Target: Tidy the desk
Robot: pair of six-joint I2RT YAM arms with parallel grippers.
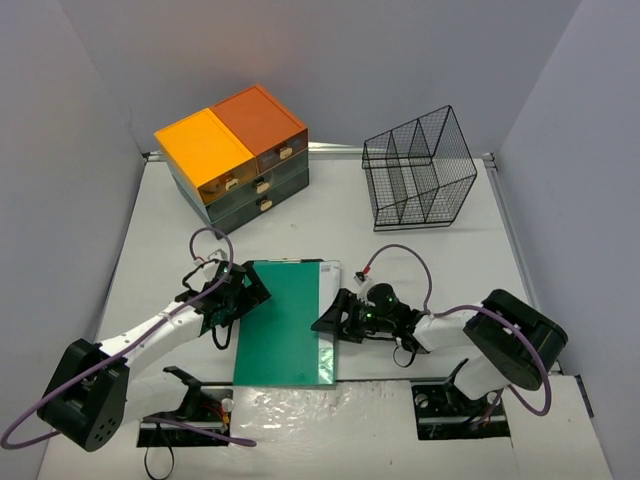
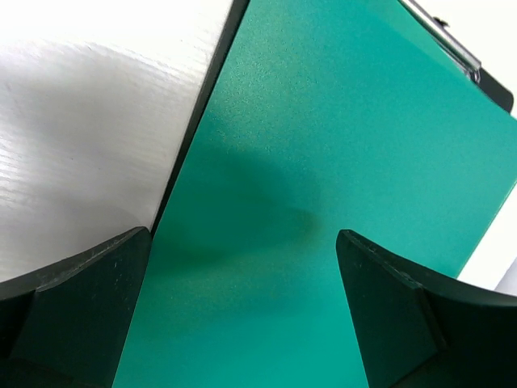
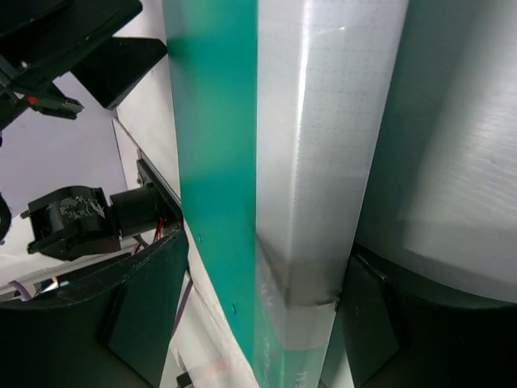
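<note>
Table [image 1: 440,270]: a flat white top that fills the space between the grey walls and carries everything here. A thin metal rail [image 1: 335,150] runs along its far edge, and both arm bases sit at its near edge.
Green board [image 1: 285,320]: lies flat on the table near the middle, close to the near edge, long side running front to back. The left wrist view shows a metal clip [image 2: 443,39] at one end.
Clear sleeve [image 1: 328,330]: a shiny see-through strip along the board's right edge.
Left claw [image 1: 243,312]: at the board's left edge with its fingers spread as wide as they go. The wrist view shows that edge passing just inside one finger [image 2: 89,299]. Nothing is held.
Right claw [image 1: 330,312]: at the board's right edge, jaws partly apart. The green edge [image 3: 214,121] and the sleeve [image 3: 323,121] pass between the two fingers [image 3: 145,315]. I cannot tell whether they press on it or merely stand either side.
Drawer unit [image 1: 235,160]: at the far left of the table, with two orange tops and dark green drawer fronts, set at an angle.
Wire basket [image 1: 420,170]: black with inner dividers, at the far right, tilted back, well apart from the board.
Near strip [image 1: 300,410]: a crinkled glossy sheet between the arm bases, just in front of the board.
</note>
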